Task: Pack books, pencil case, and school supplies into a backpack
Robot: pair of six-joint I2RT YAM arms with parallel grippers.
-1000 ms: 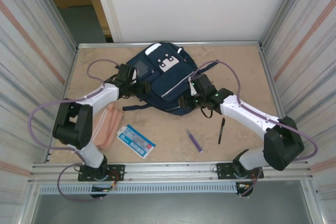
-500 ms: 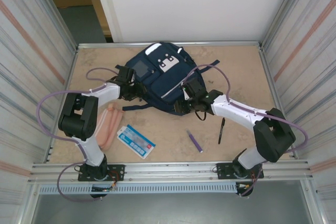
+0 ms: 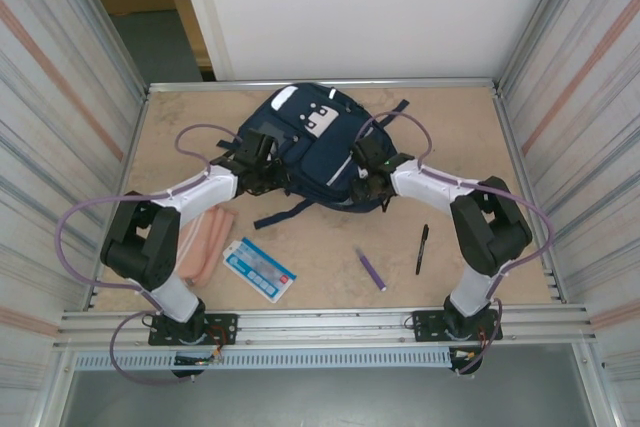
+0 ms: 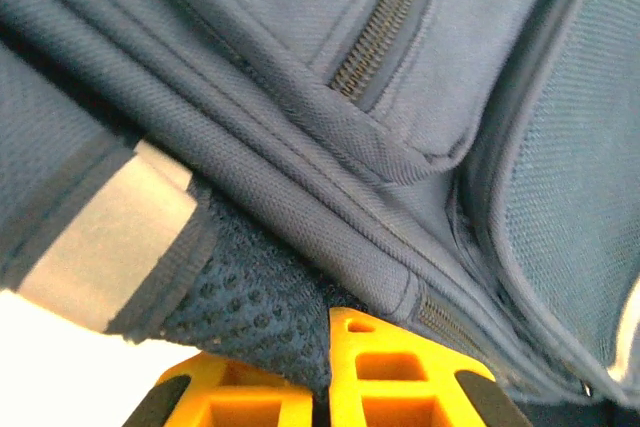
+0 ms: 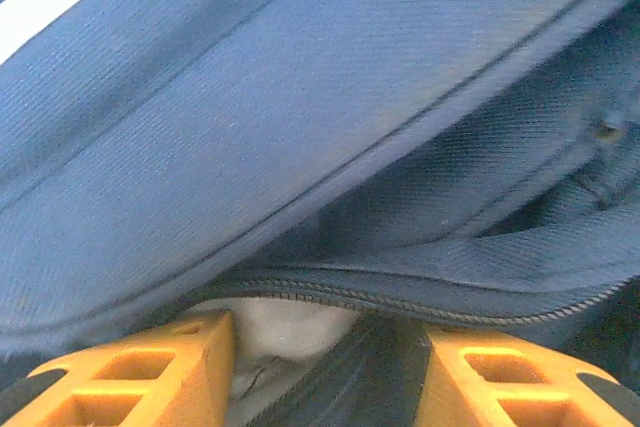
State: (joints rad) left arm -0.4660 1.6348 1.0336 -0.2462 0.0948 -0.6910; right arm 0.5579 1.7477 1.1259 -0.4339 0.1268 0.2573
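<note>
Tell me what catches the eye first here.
The big navy backpack at the far middle of the table, worked from both sides: the left jaws pinch its mesh edge, the right jaws stand apart at its zipper opening. On the near side, the pink pencil case, booklet, purple pen and black pen lie unpacked.

Identical build on left arm (image 3: 197,189) and right arm (image 3: 435,187): white link shells, chunky black joint housings (image 3: 138,239), black base blocks (image 3: 186,328). Purple cable (image 3: 72,219) looped loose along each. Wrist sections black too, boxy, smaller than the rounded elbow housings. Orange plastic on left fingers (image 4: 395,377) and right fingers (image 5: 140,372), moulded with rectangular pockets, dark at outer corners.
</note>
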